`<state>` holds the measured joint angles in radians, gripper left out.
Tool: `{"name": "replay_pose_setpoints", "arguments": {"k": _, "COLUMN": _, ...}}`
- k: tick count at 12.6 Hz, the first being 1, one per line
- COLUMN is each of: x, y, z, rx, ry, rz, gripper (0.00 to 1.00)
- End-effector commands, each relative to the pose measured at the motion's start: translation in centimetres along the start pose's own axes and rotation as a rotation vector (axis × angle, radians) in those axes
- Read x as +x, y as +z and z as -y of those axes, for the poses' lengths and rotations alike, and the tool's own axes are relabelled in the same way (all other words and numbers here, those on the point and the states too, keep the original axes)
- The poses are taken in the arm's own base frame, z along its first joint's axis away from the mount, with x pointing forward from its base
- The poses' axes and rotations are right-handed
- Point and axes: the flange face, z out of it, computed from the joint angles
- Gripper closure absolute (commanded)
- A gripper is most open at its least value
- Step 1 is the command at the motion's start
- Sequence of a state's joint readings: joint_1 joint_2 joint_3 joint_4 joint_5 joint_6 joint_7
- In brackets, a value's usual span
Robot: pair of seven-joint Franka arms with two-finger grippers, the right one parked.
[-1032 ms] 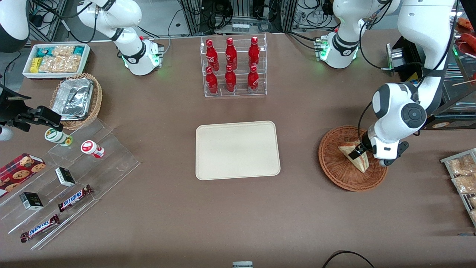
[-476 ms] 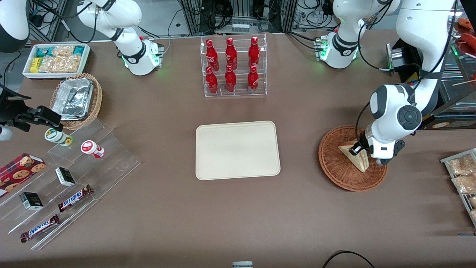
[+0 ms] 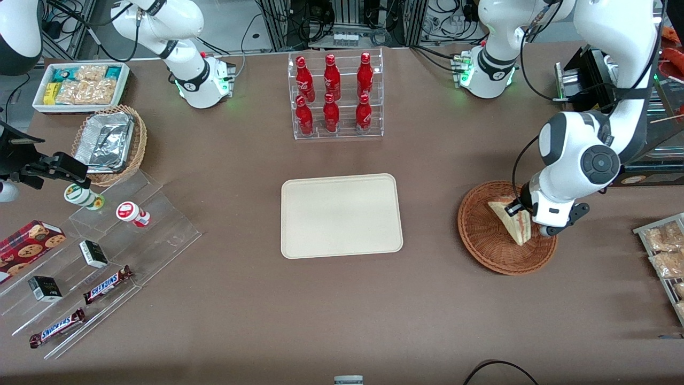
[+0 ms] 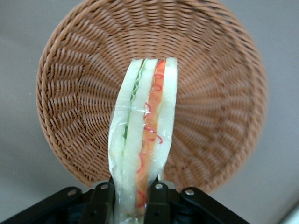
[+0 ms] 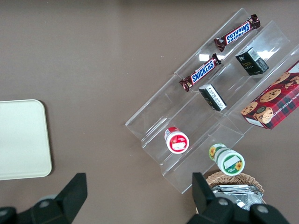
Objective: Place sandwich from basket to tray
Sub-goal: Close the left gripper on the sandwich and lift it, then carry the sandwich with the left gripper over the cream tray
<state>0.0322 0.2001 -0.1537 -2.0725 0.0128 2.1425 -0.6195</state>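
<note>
So the gripper (image 3: 517, 209) is clamped onto the sandwich (image 3: 512, 220) now, and compared with a second ago the whole wrist sits higher in the right part of the front view, with the wedge shifted slightly up but still at about the same tilt in the basket (image 3: 483, 235). In the wrist camera you can see it clearly: both fingers (image 4: 103, 198) pinch the wrapped sandwich (image 4: 142, 140) at its wide end, bread on the outside, green and red filling running down the middle, and the basket (image 4: 70, 93) weave sits well below it as a full round ring (so I'd say it's lifted clear of the bottom, though from the front it's still over the basket, not past the rim). That reads to me as the grasp being done and the lift just starting. The tray (image 3: 342, 215) is in the centre of the front view, well apart from the basket and with nothing on it, so the carry across is still all to do. Only worry I'd flag is the plastic wrap being slippery, since the pinch is just at one end and the rest of the wedge hangs free
</note>
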Motion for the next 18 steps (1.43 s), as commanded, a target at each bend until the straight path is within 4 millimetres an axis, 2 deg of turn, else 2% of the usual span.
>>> {"name": "replay_pose_setpoints", "arguments": {"k": 1, "x": -2.1, "y": -1.5, "z": -4.1, "rx": 0.009, "ry": 0.123, "rz": 0.013, "gripper": 1.0}}
{"name": "replay_pose_setpoints", "arguments": {"k": 4, "x": -5.1, "y": -1.0, "z": -9.9, "rx": -0.016, "ry": 0.305, "rz": 0.028, "gripper": 1.0}}
{"name": "replay_pose_setpoints", "arguments": {"k": 6, "x": -6.8, "y": -0.8, "z": -14.7, "rx": -0.057, "ry": 0.369, "rz": 0.046, "gripper": 1.0}}
{"name": "replay_pose_setpoints", "arguments": {"k": 8, "x": -10.7, "y": -0.7, "z": -19.8, "rx": -0.03, "ry": 0.403, "rz": 0.008, "gripper": 1.0}}
{"name": "replay_pose_setpoints", "arguments": {"k": 11, "x": -13.8, "y": 0.3, "z": -26.4, "rx": 0.003, "ry": 0.367, "rz": 0.039, "gripper": 1.0}}
{"name": "replay_pose_setpoints", "arguments": {"k": 14, "x": -17.7, "y": 1.6, "z": -31.9, "rx": 0.002, "ry": 0.341, "rz": 0.052, "gripper": 1.0}}
{"name": "replay_pose_setpoints", "arguments": {"k": 17, "x": -20.5, "y": 4.0, "z": -35.9, "rx": 0.015, "ry": 0.29, "rz": 0.009, "gripper": 1.0}}
{"name": "replay_pose_setpoints", "arguments": {"k": 18, "x": -20.8, "y": 4.7, "z": -37.0, "rx": 0.015, "ry": 0.273, "rz": 0.01, "gripper": 1.0}}
